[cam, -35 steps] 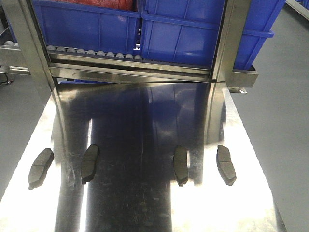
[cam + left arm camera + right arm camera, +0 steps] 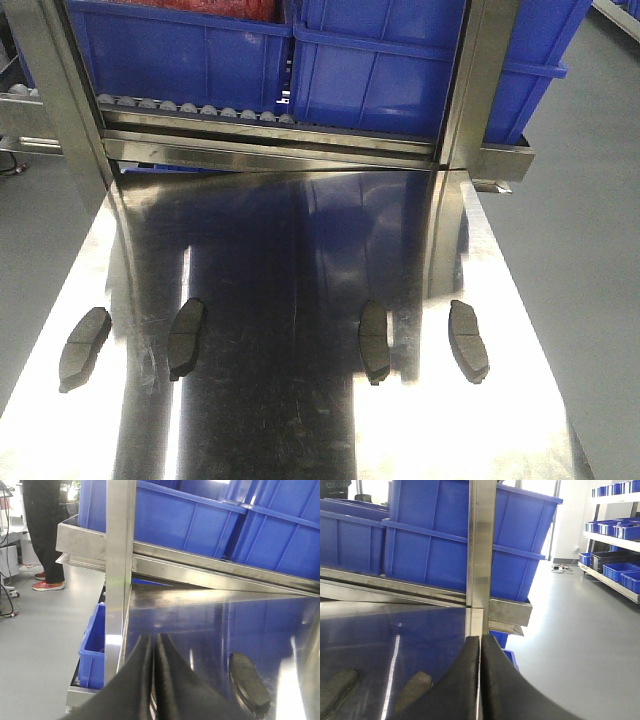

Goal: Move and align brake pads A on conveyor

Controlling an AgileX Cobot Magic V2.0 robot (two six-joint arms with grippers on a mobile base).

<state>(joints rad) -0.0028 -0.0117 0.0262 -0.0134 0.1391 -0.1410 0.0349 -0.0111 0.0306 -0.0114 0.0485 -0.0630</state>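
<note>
Several brake pads A lie flat in a row on the shiny steel conveyor. Two lie at the left (image 2: pixel 84 348) (image 2: pixel 187 338) and two at the right (image 2: pixel 374 341) (image 2: pixel 468 340). The conveyor is in view. Neither gripper shows in the front view. In the left wrist view my left gripper (image 2: pixel 154 637) is shut and holds nothing, with one pad (image 2: pixel 248 684) lying to its right. In the right wrist view my right gripper (image 2: pixel 480 639) is shut and holds nothing, and two pads (image 2: pixel 415 687) (image 2: pixel 337 685) lie to its left.
Blue bins (image 2: pixel 200 60) sit on a roller rack (image 2: pixel 190 108) behind the conveyor, between steel posts (image 2: pixel 60 90) (image 2: pixel 480 80). A lower blue bin (image 2: pixel 92 650) stands off the conveyor's left edge. A person (image 2: pixel 42 530) stands far left. Grey floor surrounds the conveyor.
</note>
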